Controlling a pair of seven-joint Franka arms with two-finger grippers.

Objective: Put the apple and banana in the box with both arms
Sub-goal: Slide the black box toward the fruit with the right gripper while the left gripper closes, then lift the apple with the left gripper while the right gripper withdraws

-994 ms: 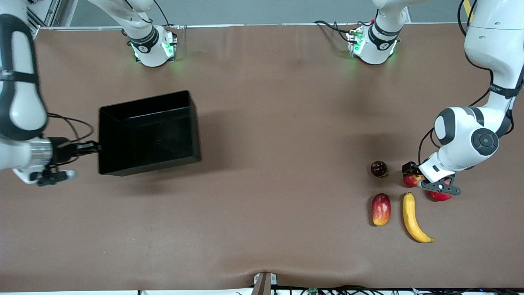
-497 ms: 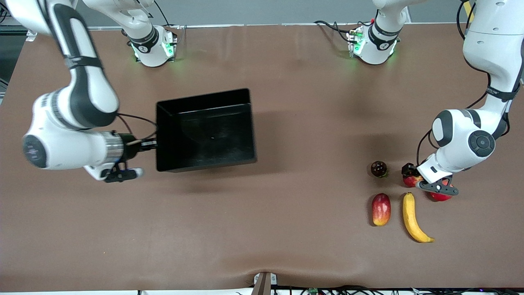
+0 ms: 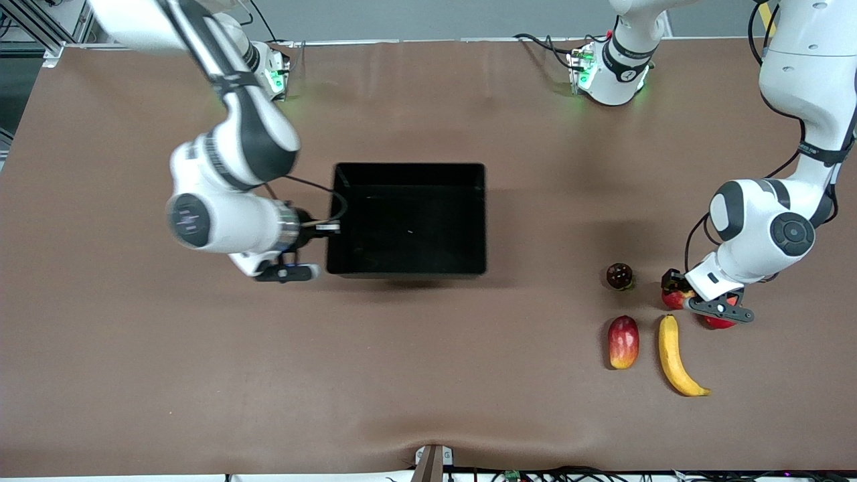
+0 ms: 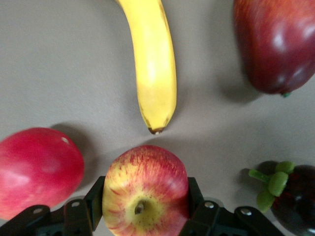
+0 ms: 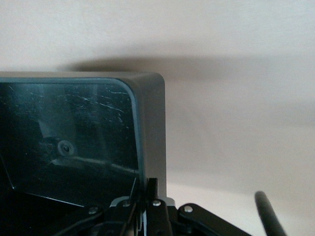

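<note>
Nearest the front camera on the brown bench (image 3: 201, 375), toward the left arm's end: banana (image 3: 675, 356), dark tip pointing away from the camera, with a mango-like fruit (image 3: 622, 342) just beside it on the box's side. Just farther from the camera than the banana: apple (image 3: 675, 296), held between the closed fingers of the left gripper (image 3: 677, 289), pads pressed on both sides in the left wrist view, stem dimple facing that camera (image 4: 145, 191). Beside the apple, partly under the gripper: plain red fruit (image 3: 720, 323). On the apple's box side: dark round fruit (image 3: 619, 276) with green leaves. Well apart from the banana, near the bench's middle and farther from the camera: black box (image 3: 408, 219), nothing inside, pinched at its rim by the shut fingers of the right gripper (image 3: 329, 228), one wall clamped in the right wrist view (image 5: 150, 194).
</note>
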